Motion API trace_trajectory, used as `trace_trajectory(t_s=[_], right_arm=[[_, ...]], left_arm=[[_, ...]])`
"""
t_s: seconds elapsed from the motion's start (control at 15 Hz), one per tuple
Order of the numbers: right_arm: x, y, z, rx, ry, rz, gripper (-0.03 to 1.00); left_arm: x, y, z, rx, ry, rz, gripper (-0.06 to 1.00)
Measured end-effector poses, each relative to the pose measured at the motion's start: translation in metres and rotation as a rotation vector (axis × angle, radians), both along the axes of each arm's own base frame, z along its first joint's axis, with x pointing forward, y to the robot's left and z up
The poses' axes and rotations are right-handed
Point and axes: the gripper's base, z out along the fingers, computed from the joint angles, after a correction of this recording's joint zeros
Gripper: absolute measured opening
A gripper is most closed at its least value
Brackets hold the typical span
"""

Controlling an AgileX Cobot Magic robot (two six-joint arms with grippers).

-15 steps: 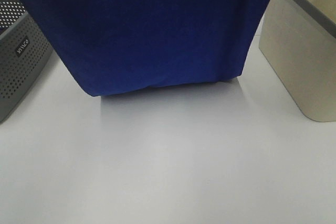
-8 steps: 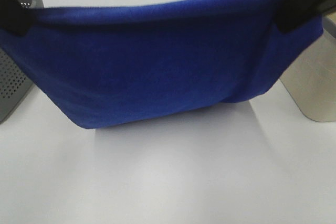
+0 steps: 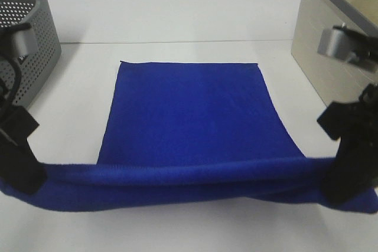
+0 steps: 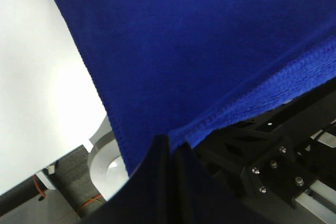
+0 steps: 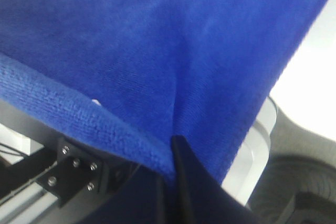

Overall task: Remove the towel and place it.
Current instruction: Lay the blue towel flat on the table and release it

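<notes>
The royal-blue towel [image 3: 189,116] lies mostly flat on the white table, its far edge toward the back. Its near edge is lifted and stretched between my two grippers. My left gripper [image 3: 20,172] is shut on the towel's near left corner. My right gripper [image 3: 348,181] is shut on the near right corner. In the left wrist view the towel [image 4: 199,51] fills much of the frame, pinched between the black fingers [image 4: 163,171]. In the right wrist view the towel [image 5: 157,51] is pinched the same way by the fingers [image 5: 184,177]. No white label shows.
A grey perforated basket [image 3: 29,33] stands at the back left. A beige bin [image 3: 331,45] stands at the back right. The white table [image 3: 177,16] lies bare behind the towel.
The towel hung high in front of the camera; both grippers have brought it down and toward the near edge, and most of it now lies spread on the table.
</notes>
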Motion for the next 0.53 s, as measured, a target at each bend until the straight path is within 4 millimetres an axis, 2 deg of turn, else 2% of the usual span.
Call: trace_trajectory(t_s=[0.13, 0.33, 0.53], right_arm=[[-0.013, -0.003, -0.021, -0.014, 0.082, -0.001, 0.02], [-0.027, -0.006, -0.039, -0.021, 0.157, -0.014, 0.02], [-0.028, -0.006, -0.053, -0.039, 0.238, -0.017, 0.02]], left_arm=[[-0.008, -0.001, -0.018, -0.032, 0.034, 0.017, 0.0], [-0.019, 0.0, -0.045, -0.036, 0.146, 0.031, 0.0], [-0.018, -0.002, -0.054, -0.041, 0.184, 0.023, 0.0]])
